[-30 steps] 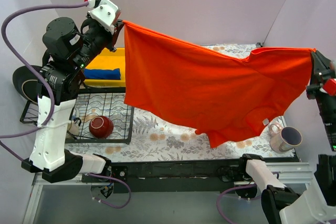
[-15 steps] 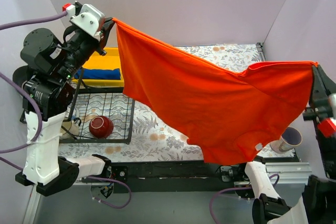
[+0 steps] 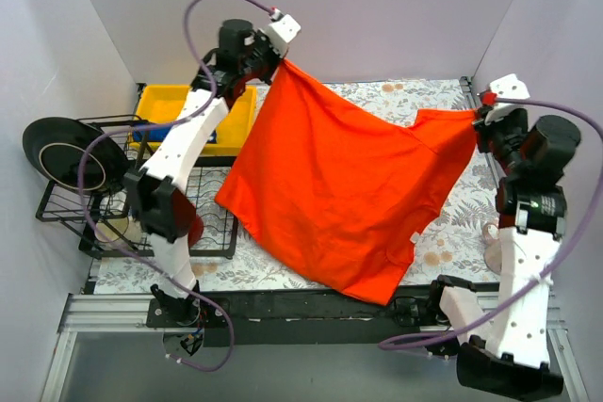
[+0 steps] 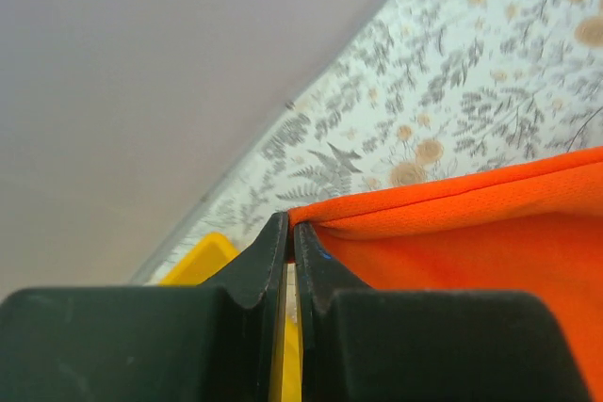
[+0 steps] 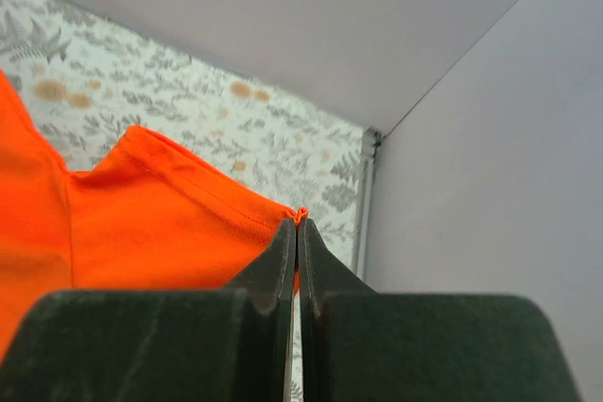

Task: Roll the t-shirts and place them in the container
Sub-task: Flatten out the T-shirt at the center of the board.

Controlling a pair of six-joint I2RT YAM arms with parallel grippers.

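Note:
The orange-red t-shirt (image 3: 339, 185) hangs spread between my two grippers over the flowered table, its lower edge near the table's front. My left gripper (image 3: 279, 56) is shut on its far left corner, and that corner shows pinched between my fingers in the left wrist view (image 4: 294, 223). My right gripper (image 3: 478, 119) is shut on the right corner near the right wall, and the hem (image 5: 300, 217) shows pinched at my fingertips. The royal blue t-shirt is partly hidden behind my left arm.
A yellow bin (image 3: 170, 101) stands at the back left behind the left arm. A black wire rack (image 3: 104, 204) with a dark plate (image 3: 61, 152) stands at the left. A mug (image 3: 492, 244) shows partly behind the right arm.
Both grippers moved far away from the camera toward the back of the table, carrying the shirt down and back. The shirt now drapes lower over the table.

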